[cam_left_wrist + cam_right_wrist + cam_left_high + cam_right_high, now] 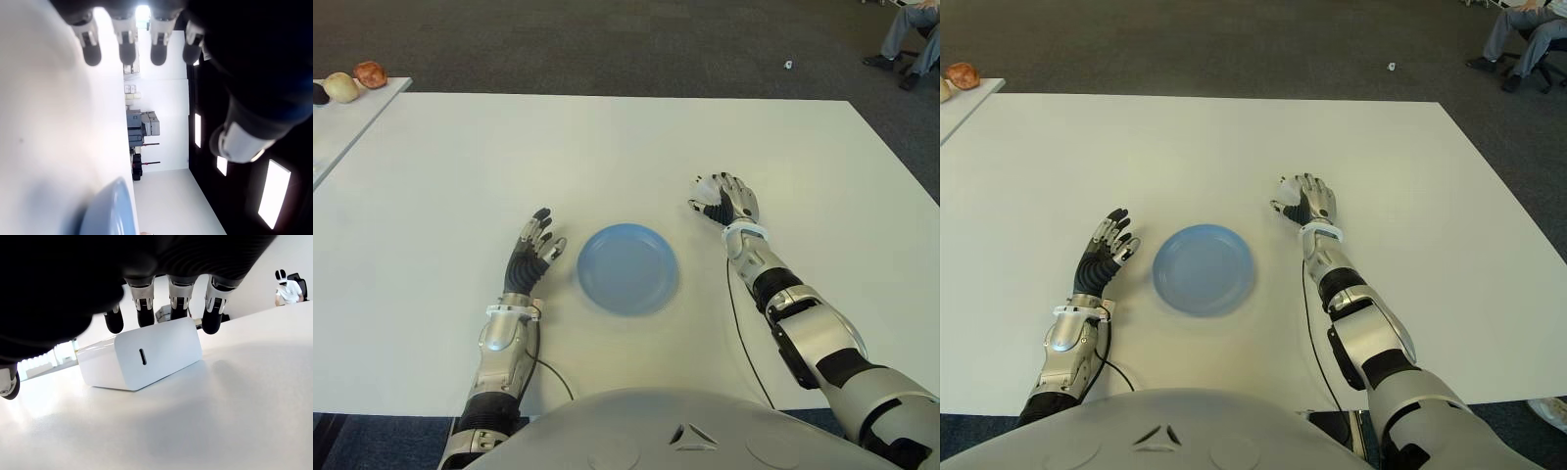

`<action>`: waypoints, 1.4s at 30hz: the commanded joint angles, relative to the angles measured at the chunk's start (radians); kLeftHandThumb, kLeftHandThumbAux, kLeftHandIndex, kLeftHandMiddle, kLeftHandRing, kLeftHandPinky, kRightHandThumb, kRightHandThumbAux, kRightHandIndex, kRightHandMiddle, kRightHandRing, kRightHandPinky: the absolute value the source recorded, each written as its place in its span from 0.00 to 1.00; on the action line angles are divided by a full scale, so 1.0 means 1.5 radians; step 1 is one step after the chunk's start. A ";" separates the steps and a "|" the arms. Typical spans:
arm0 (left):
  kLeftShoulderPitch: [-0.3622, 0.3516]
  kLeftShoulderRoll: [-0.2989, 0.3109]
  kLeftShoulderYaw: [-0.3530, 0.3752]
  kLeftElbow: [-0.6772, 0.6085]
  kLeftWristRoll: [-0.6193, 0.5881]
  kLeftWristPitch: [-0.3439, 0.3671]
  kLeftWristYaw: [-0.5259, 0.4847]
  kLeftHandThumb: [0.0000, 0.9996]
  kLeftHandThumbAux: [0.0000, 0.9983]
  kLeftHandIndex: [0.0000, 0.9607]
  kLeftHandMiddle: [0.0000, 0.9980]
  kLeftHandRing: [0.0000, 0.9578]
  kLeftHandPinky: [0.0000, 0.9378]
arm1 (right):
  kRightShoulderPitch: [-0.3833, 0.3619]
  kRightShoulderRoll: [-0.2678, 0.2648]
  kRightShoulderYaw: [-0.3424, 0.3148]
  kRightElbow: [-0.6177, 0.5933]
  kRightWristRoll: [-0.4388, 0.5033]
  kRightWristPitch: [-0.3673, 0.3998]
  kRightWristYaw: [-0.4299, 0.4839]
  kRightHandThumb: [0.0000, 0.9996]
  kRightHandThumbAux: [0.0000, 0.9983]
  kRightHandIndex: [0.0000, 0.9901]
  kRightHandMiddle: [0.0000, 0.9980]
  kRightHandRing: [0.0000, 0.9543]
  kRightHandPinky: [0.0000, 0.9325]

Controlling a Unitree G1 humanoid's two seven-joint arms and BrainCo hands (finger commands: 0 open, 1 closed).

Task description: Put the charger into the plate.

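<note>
From the head, the right hand covers the charger mid-table, right of the plate; the left hand shows left of it, fingers relaxed. At the wrist, fingertips stand apart behind the charger, which lies flat, ungripped: close thumb against its near face before lifting.

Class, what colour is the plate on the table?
Light blue plate, seen best in the left eye view.
</note>
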 commanded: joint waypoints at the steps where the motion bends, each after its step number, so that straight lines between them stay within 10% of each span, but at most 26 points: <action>1: 0.039 -0.006 -0.006 0.028 0.000 0.049 -0.006 0.00 0.66 0.01 0.06 0.05 0.07 | 0.013 0.008 0.010 0.030 0.011 -0.002 0.028 0.23 0.32 0.00 0.00 0.00 0.00; 26: 0.049 -0.006 -0.003 0.008 -0.008 0.056 -0.009 0.00 0.66 0.02 0.05 0.05 0.07 | 0.091 -0.055 0.081 -0.042 -0.020 -0.025 0.097 0.13 0.36 0.00 0.00 0.00 0.00; 42: 0.039 -0.005 -0.002 0.026 -0.023 0.055 -0.025 0.00 0.66 0.02 0.06 0.05 0.07 | 0.101 -0.126 0.139 -0.111 -0.027 -0.043 0.309 0.00 0.37 0.00 0.00 0.00 0.00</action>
